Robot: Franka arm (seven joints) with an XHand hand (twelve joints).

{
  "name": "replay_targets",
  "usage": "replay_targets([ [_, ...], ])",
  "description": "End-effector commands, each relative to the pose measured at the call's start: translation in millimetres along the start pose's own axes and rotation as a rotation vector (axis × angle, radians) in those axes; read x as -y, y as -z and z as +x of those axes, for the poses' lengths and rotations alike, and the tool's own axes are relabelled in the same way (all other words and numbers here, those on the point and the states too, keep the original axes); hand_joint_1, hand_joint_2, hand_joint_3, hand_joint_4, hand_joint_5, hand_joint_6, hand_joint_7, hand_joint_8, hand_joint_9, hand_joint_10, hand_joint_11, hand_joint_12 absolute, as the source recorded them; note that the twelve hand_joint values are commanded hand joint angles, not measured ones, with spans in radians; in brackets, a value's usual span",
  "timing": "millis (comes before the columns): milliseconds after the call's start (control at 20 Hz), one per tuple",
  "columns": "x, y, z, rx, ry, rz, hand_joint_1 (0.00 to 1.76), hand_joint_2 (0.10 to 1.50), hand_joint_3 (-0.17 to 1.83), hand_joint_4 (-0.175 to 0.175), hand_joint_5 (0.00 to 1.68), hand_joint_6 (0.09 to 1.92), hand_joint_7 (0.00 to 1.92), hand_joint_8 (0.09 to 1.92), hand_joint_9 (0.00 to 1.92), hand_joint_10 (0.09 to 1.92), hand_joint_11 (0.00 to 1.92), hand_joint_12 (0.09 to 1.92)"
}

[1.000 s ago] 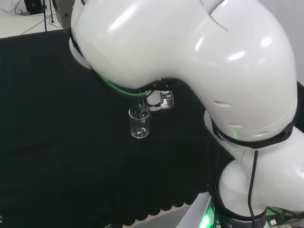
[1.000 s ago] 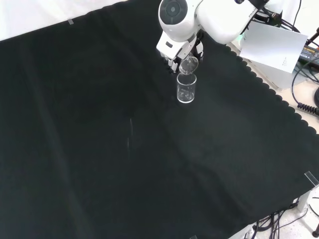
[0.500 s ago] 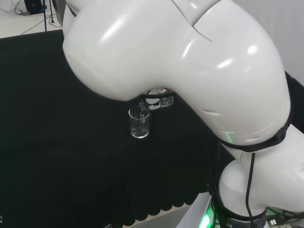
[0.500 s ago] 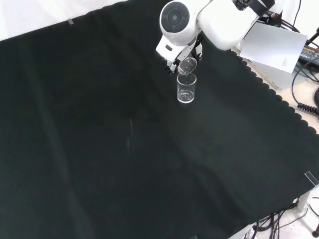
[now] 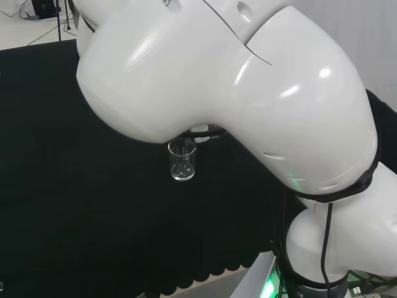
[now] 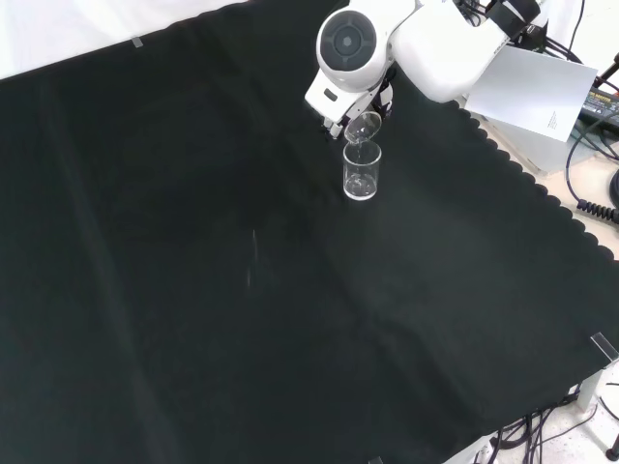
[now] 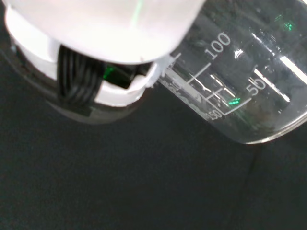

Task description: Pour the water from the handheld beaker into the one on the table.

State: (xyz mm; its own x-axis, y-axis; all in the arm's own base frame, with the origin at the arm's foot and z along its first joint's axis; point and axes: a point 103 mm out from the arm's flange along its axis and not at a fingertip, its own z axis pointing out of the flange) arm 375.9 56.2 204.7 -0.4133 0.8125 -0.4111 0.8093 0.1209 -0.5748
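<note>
A clear beaker (image 6: 362,171) stands upright on the black cloth; in the head view this table beaker (image 5: 182,160) sits just under the arm's big white link. Directly above its rim, the handheld beaker (image 6: 364,127) is tipped steeply with its mouth down toward it. The hand (image 6: 334,114) holds that beaker from behind, mostly hidden by the arm's round-capped link. In the wrist view the handheld beaker (image 7: 240,81) is close and slanted, its printed scale showing, with part of the hand (image 7: 91,76) against its wall. Whether water is running I cannot tell.
The arm's white links (image 5: 236,81) fill the head view's right and top. A white sheet (image 6: 532,92) and cables (image 6: 595,145) lie beyond the cloth's scalloped edge at the front view's right. Open black cloth (image 6: 222,290) spreads in front of the beakers.
The arm's big link has swung over, now covering the hand and held beaker in the head view. In the front view the link shifted slightly right; the tipped beaker stays above the standing one.
</note>
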Motion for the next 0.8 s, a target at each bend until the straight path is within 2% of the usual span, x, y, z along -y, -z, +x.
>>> replay_targets([
  [50, 0.8, 0.3, 0.6, 0.009, -0.002, 0.008, 1.33, 0.58, 0.65, -0.175, 1.54, 0.11, 1.62, 0.09, 1.82, 0.09, 1.48, 0.56],
  [800, 0.5, 1.2, 3.6, 0.013, -0.006, 0.013, 1.33, 0.59, 0.64, -0.175, 1.54, 0.11, 1.62, 0.09, 1.82, 0.09, 1.48, 0.55],
])
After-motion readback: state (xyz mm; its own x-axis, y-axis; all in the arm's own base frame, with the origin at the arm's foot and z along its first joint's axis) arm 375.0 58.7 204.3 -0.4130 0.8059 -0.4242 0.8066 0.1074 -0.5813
